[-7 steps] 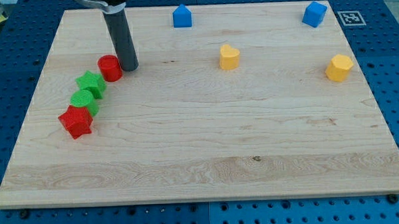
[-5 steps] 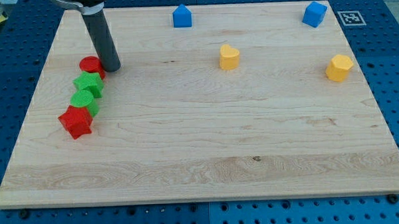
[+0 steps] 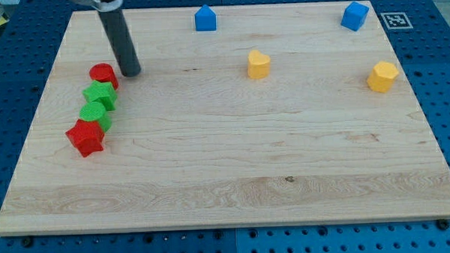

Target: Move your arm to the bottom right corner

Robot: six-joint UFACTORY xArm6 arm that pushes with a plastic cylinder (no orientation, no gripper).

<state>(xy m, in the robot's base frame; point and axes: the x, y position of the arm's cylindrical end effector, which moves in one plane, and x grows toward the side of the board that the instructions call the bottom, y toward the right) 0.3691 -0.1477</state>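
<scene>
**A long diagonal sweep to the lower right corner**

My tip (image 3: 131, 73) stands in the upper left of the frame, just to the right of the red cylinder (image 3: 102, 74); whether it touches that block I cannot tell. The tool is a bare rod with nothing to open or close, and it carries nothing. Below the cylinder, a chain runs down and to the left: a green star (image 3: 100, 94), a second green block (image 3: 94, 114) of unclear shape, then a red star (image 3: 85, 137).

The goal, the bottom right corner of the wooden board (image 3: 430, 198), lies well apart from the tip, across the whole frame.

To do this cleanly, I judge the tip should pull away rightward first, so the red cylinder is not dragged along, then run diagonally down through the middle of the board. That line passes below the yellow heart (image 3: 258, 64) and the yellow hexagonal block (image 3: 382, 76). The blue blocks (image 3: 205, 18) (image 3: 354, 15) along the top edge are out of the way. Stop short of the board's edge.
</scene>
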